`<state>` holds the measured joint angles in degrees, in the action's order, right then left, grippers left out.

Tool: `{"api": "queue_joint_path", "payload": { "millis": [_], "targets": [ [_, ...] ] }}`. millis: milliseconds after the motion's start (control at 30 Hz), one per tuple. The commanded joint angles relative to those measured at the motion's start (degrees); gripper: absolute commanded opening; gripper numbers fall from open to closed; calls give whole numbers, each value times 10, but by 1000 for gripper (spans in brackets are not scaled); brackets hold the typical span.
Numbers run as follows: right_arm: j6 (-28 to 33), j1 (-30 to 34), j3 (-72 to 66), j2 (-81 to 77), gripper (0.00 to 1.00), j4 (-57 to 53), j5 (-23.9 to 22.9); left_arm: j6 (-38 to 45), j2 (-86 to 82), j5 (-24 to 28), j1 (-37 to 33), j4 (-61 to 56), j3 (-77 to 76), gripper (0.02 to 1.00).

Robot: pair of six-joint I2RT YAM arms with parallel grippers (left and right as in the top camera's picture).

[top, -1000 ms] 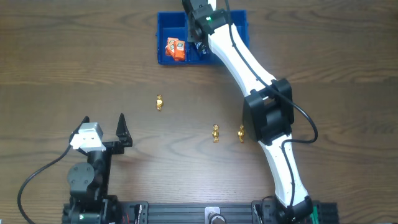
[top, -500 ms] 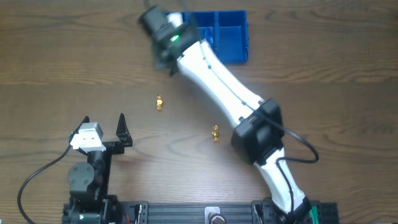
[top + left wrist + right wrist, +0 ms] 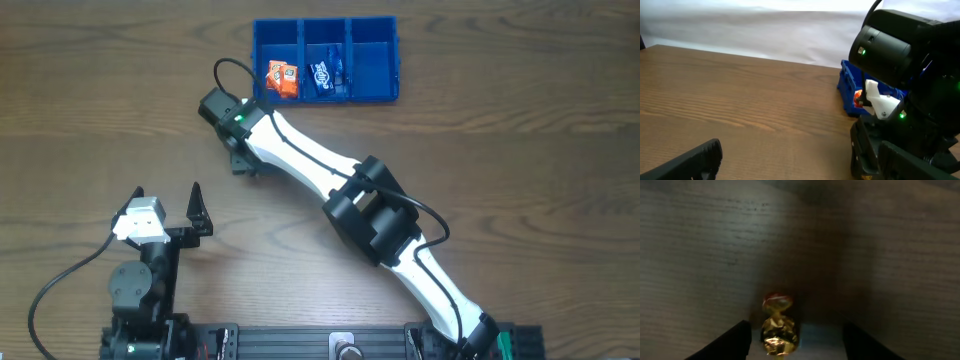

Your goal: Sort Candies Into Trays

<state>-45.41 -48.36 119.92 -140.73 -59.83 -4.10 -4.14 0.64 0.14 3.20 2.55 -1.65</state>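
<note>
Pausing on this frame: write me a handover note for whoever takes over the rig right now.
Left claw: open, empty, parked near its base.
Right claw: open, low over the table, one finger on each side of a gold candy; not yet gripped.
Blue tray, far side of the table: orange candies in the left compartment, blue candy in the middle, right compartment looks empty.
Done: orange and blue candy sorted.
Left: close on the gold candy, carry it to the tray, probably the right compartment, then look for more.
</note>
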Motion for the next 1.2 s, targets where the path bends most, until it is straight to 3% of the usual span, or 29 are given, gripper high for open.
{"api": "queue_joint_path", "payload": {
  "millis": [33,200,533,700,833,1033,1200],
  "targets": [
    [-11,-7,1,-6,463,2,3,8,-2,-3,-2,19,14,998],
    [-11,-7,1,-15,275,4,4,8,-2,-3,-2,19,14,998],
    [-10,-7,5,-13,174,6,-3,8,-2,-3,-2,19,14,996],
    [9,11,17,85,169,-48,-68,8,-2,-3,-2,19,14,998],
    [83,104,17,184,169,-72,-129,8,-2,-3,-2,19,14,998],
    [184,247,16,172,165,4,-125,8,-2,-3,-2,19,14,998],
    [205,282,16,121,174,50,-111,8,-2,-3,-2,19,14,998]
  ]
}}
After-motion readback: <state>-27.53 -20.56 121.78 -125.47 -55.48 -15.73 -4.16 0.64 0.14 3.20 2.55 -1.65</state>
